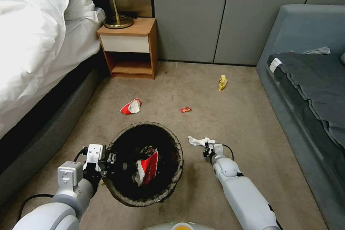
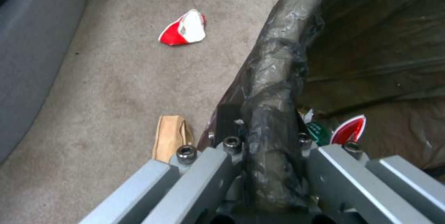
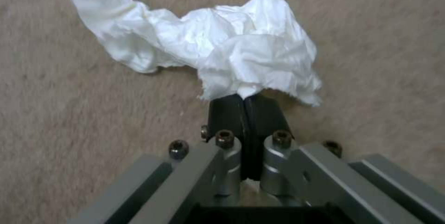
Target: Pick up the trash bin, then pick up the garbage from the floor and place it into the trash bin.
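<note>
L gripper clamped on the trash bin rim, bin off the carpet w/ wrappers inside. R gripper down on the floor, pinched tight on the white tissue just right of the bin.

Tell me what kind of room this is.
Most likely a bedroom, perhaps in a hotel: a bed with white bedding, a wooden nightstand carrying a brass lamp, and a grey sofa opposite.

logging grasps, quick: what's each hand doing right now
Left hand: shut on the bag-lined rim of the small round trash bin with dark liner.
Right hand: shut on the crumpled white tissue on the beige carpet.
</note>
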`<state>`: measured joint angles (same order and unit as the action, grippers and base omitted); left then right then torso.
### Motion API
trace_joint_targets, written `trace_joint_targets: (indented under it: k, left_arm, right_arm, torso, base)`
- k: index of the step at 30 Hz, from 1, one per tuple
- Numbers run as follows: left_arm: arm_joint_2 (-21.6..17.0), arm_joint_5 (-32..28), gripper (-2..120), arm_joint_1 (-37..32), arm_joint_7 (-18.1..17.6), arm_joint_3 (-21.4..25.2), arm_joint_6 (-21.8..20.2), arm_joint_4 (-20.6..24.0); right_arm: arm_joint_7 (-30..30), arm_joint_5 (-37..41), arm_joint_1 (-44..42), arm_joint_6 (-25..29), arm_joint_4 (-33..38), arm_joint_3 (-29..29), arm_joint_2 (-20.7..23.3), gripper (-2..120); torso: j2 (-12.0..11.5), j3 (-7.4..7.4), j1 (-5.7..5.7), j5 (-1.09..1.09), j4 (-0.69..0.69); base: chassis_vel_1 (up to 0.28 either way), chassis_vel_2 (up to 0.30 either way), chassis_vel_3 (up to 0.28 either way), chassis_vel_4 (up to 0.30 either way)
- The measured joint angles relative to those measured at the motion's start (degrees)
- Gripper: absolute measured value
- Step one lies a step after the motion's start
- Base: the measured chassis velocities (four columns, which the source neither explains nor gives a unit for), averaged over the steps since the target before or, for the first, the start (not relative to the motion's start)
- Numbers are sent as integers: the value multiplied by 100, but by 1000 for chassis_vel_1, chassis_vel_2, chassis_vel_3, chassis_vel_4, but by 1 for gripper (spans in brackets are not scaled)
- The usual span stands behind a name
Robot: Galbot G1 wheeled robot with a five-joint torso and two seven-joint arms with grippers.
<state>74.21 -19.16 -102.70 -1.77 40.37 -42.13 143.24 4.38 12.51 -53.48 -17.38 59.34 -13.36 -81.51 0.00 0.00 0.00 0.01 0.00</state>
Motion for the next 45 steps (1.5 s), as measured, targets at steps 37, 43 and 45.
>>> trace_joint_targets:
  k: [37,43,45]
  left_arm:
    - [-89,-11,1,-44,5,-81,0,0]
    - [-27,66,1,-40,-3,-149,0,0]
    - [-17,82,1,-42,-5,-155,0,0]
  right_arm:
    - [-135,2163,-1860,-1039,8117,653,3074,0]
    - [-240,2287,-1342,-1165,8314,1508,3081,0]
    - [-251,2288,-1225,-1186,8311,1706,3064,0]
  torso:
    - [0,0,-1,-2,-1]
    - [0,0,0,-1,0]
    - [0,0,0,-1,0]
  base:
    - [0,0,0,0]
    - [0,0,0,0]
    - [0,0,0,0]
